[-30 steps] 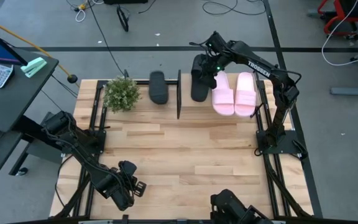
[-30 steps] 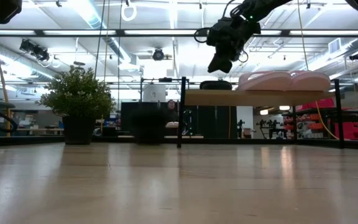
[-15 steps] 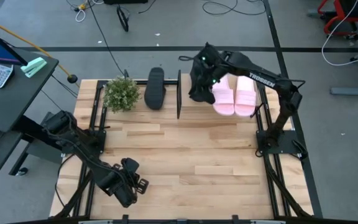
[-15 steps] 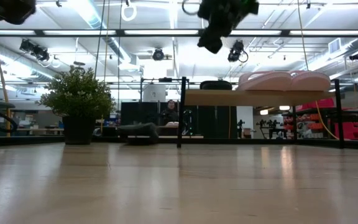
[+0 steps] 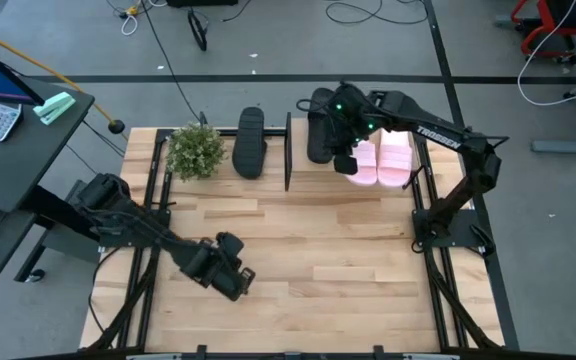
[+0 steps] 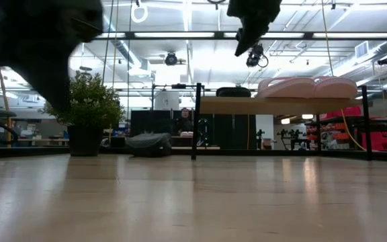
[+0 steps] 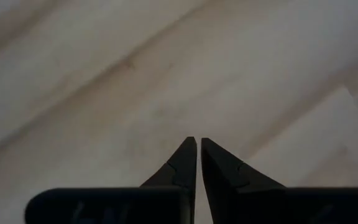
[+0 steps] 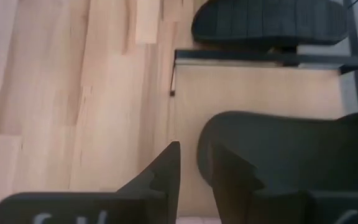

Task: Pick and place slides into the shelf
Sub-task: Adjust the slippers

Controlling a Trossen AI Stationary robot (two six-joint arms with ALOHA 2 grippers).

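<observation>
Three slides lie on the shelf (image 5: pixel 304 172): a black slide (image 5: pixel 318 135) at its left end and two pink slides (image 5: pixel 396 160) to its right. The second black slide (image 5: pixel 250 142) lies sole up on the table, just left of the shelf. My right gripper (image 5: pixel 346 163) hangs high above the shelf, over the black and nearest pink slide, open by a narrow gap (image 8: pixel 190 149) and empty. Below it the right wrist view shows the shelf's black slide (image 8: pixel 278 155) and the other black slide (image 8: pixel 269 22). My left gripper (image 5: pixel 238 285) is shut (image 7: pixel 197 146) over the table's middle left.
A potted plant (image 5: pixel 196 150) stands at the far left of the table, beside the black slide on the table. The shelf's black uprights (image 6: pixel 197 121) stand between that slide and the board (image 6: pixel 281 105). Bare slatted tabletop (image 5: pixel 318 240) lies in front of the shelf.
My right gripper has risen away from the black slide on the shelf and drifted toward the near and right side, over the shelf's middle. My left arm has swung from the near-left corner toward the table's middle and now looms large in the low view.
</observation>
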